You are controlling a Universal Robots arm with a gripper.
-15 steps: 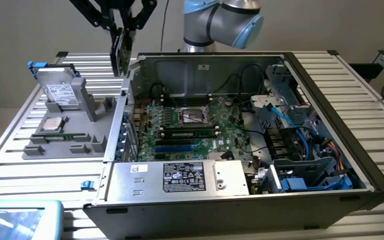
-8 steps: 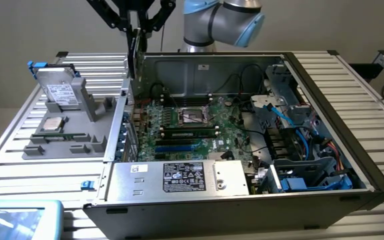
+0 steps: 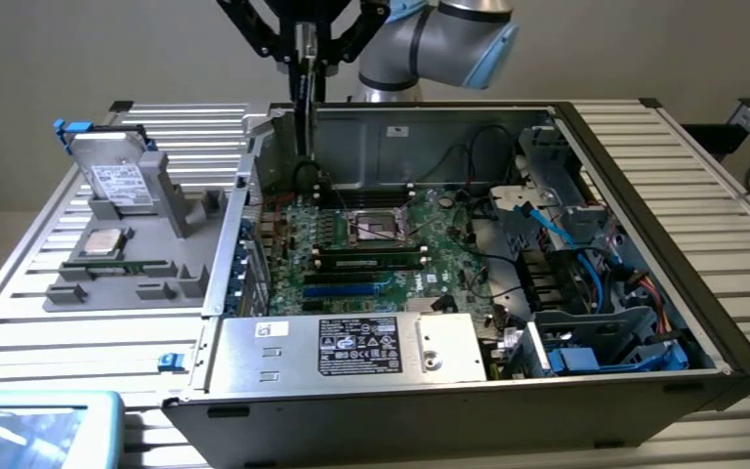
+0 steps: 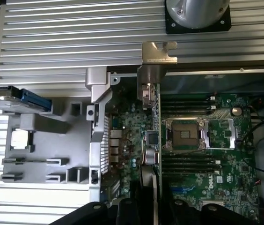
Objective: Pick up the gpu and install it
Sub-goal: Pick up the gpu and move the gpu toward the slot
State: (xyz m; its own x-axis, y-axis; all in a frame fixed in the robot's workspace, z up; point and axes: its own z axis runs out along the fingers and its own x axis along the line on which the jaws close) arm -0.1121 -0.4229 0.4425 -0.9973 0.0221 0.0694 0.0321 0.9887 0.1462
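Note:
The gpu (image 3: 305, 107) hangs upright and edge-on under my gripper (image 3: 302, 44), which is shut on its top end. It hangs over the back corner of the open computer case (image 3: 636, 195), on the exterior view's left, above the green motherboard (image 3: 375, 244). In the wrist view the gpu (image 4: 157, 122) is a thin edge running from my gripper (image 4: 154, 204) to its silver end bracket (image 4: 156, 54), beside the processor socket (image 4: 187, 134). Whether its lower edge touches a slot I cannot tell.
A grey fixture (image 3: 128, 283) at the exterior view's left holds a silver hard drive (image 3: 121, 181), a processor chip (image 3: 102, 241) and a thin memory stick (image 3: 121, 264). A labelled metal box (image 3: 349, 347) spans the case front. Cables and blue parts (image 3: 584, 293) crowd its right side.

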